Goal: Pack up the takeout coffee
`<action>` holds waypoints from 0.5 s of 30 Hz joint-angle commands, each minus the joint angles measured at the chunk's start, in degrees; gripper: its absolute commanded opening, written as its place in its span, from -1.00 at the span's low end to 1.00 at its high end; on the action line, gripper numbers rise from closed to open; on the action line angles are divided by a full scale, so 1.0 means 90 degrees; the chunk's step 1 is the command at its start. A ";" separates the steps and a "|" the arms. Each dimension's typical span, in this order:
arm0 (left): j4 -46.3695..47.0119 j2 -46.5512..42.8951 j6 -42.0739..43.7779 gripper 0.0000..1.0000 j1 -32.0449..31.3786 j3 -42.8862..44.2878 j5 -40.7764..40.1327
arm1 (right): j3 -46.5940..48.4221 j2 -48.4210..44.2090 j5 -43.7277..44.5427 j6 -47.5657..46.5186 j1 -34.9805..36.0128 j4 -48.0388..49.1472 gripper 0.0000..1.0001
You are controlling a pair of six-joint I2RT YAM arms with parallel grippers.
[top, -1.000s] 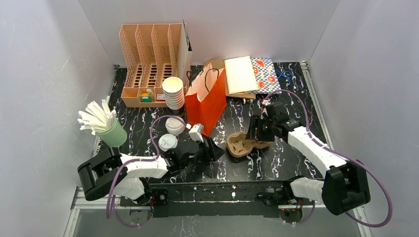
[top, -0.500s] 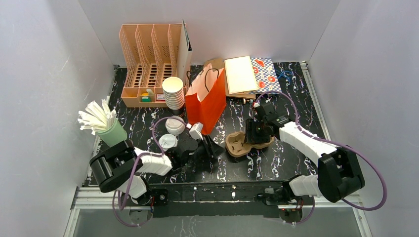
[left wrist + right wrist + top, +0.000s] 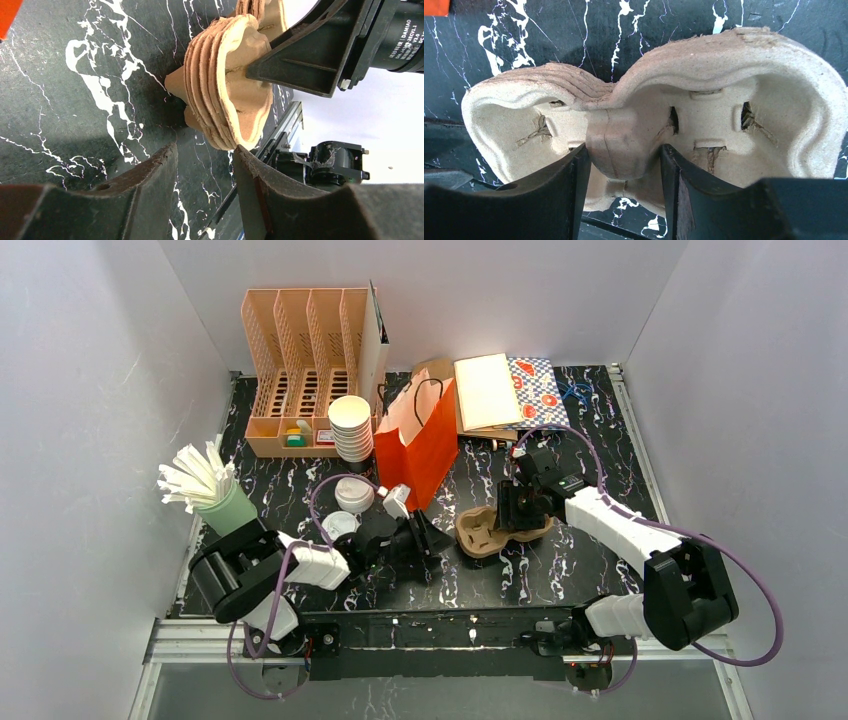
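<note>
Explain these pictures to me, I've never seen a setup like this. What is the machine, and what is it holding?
These are two robot arms bolted to the near edge of a table, each ending in two-fingered jaws. The wide picture looks down from above and behind: left arm on the left, right arm on the right. The two close-ups come from a camera on each wrist. On the black marbled top stand an orange paper bag, a stack of white cups, a green holder of white sticks, a peach file rack and a cup with a white lid. The right arm's jaws clamp the middle ridge of a stack of cardboard cup carriers. The left arm's jaws are open at the stack's rim, holding nothing.
</note>
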 commanded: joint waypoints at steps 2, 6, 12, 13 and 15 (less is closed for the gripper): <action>0.0109 0.0152 0.0135 -0.13 0.0078 0.0223 0.0139 | 0.0192 -0.0118 -0.0138 0.0083 0.0039 0.0158 0.15; 0.0129 0.0285 0.0231 -0.10 0.0075 0.0301 0.0210 | 0.0192 -0.0113 -0.0170 0.0083 0.0030 0.0143 0.15; 0.0162 0.0520 0.0327 -0.09 0.0102 0.0411 0.0254 | 0.0200 -0.0087 -0.0213 0.0065 0.0037 0.0144 0.14; 0.0162 0.0561 0.0348 -0.09 0.0102 0.0440 0.0242 | 0.0199 -0.0068 -0.0220 0.0055 0.0033 0.0145 0.14; 0.0184 0.0655 0.0373 -0.09 0.0110 0.0473 0.0224 | 0.0192 -0.0043 -0.0235 0.0044 0.0032 0.0145 0.13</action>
